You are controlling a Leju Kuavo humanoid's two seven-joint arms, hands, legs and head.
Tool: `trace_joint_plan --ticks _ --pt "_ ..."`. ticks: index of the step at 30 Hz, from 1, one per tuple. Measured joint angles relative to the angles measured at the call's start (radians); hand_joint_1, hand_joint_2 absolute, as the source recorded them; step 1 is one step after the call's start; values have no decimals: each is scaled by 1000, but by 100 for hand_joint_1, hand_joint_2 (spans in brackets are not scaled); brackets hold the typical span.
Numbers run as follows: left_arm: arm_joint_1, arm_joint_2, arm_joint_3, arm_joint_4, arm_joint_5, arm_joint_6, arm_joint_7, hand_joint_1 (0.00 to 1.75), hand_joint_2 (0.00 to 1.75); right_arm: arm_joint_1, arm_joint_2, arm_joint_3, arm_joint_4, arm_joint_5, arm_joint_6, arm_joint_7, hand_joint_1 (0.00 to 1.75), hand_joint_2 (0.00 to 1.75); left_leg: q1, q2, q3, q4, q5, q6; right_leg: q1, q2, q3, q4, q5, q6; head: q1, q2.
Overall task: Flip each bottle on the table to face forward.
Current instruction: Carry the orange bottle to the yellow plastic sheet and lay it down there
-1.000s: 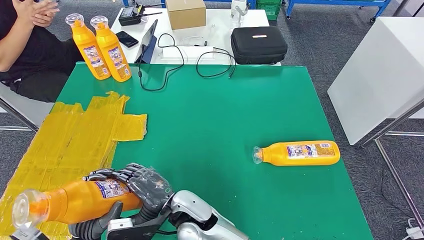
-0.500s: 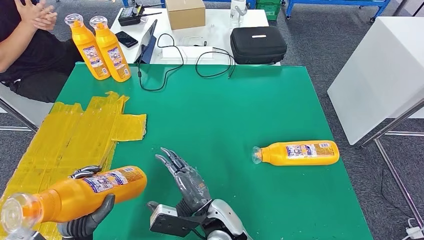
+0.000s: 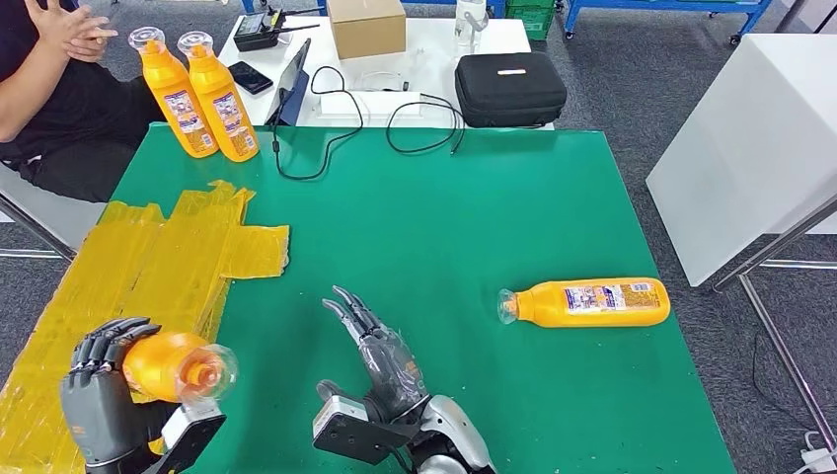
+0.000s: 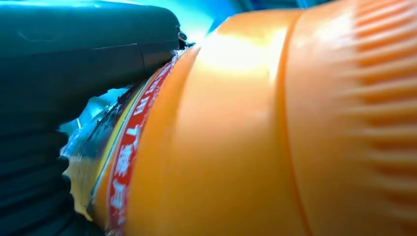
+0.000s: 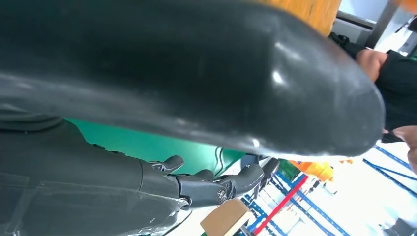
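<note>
Wrapping bottle (image 3: 168, 363): left fingers (image 3: 104, 343).

From high on the robot, the head camera looks forward and down over the green desk (image 3: 444, 217). The left wrist camera sits pressed up against the orange bottle (image 4: 255, 128), also seen from above. The right wrist camera peers past its own hand (image 5: 162, 73), sharing the desk.

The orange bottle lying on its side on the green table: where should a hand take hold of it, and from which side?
Probably around the middle of the orange bottle, on the labelled body, coming down from above. It lies flat with its cap toward the open right hand and nothing near it; the body is wide and even, while the neck tapers.
</note>
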Motion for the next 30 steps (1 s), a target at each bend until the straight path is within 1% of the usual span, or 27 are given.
trace_joint_plan --ticks 2,7,9,11,14,17,22,30 --pt "-9 9 10 27 -16 15 2 175 175 0 -1 0 2 -4 0 -2 0 0 0 0 0 0 0 0 0 0 0 0 0 0 0 0" --pt "-19 23 23 63 -23 19 3 175 175 0 -2 0 3 -7 0 -3 0 0 0 0 0 0 0 0 0 0 0 0 0 0 0 0" --pt "-24 25 31 70 -51 19 -4 175 175 0 -2 0 4 -9 -2 -3 0 0 0 0 0 0 0 0 0 0 0 0 0 0 0 0" --pt "-33 22 57 75 -134 19 -21 175 175 -2 -3 1 6 -17 -7 -6 0 0 0 0 0 0 0 0 0 0 0 0 0 0 0 0" --pt "-58 17 120 88 -272 19 -34 175 175 -8 -8 2 15 -36 -18 -18 0 0 0 0 0 0 0 0 0 0 0 0 0 0 0 0" --pt "-78 16 182 117 -342 19 -36 175 175 -10 -15 3 25 -50 -28 -32 0 0 0 0 0 0 0 0 0 0 0 0 0 0 0 0" --pt "-92 15 235 166 -382 19 -37 175 175 -10 -26 9 35 -59 -35 -46 0 0 0 0 0 0 0 0 0 0 0 0 0 0 0 0" --pt "-104 11 268 220 -426 20 -37 175 175 -10 -38 16 39 -65 -35 -48 0 0 0 0 0 0 0 0 0 0 0 0 0 0 0 0"
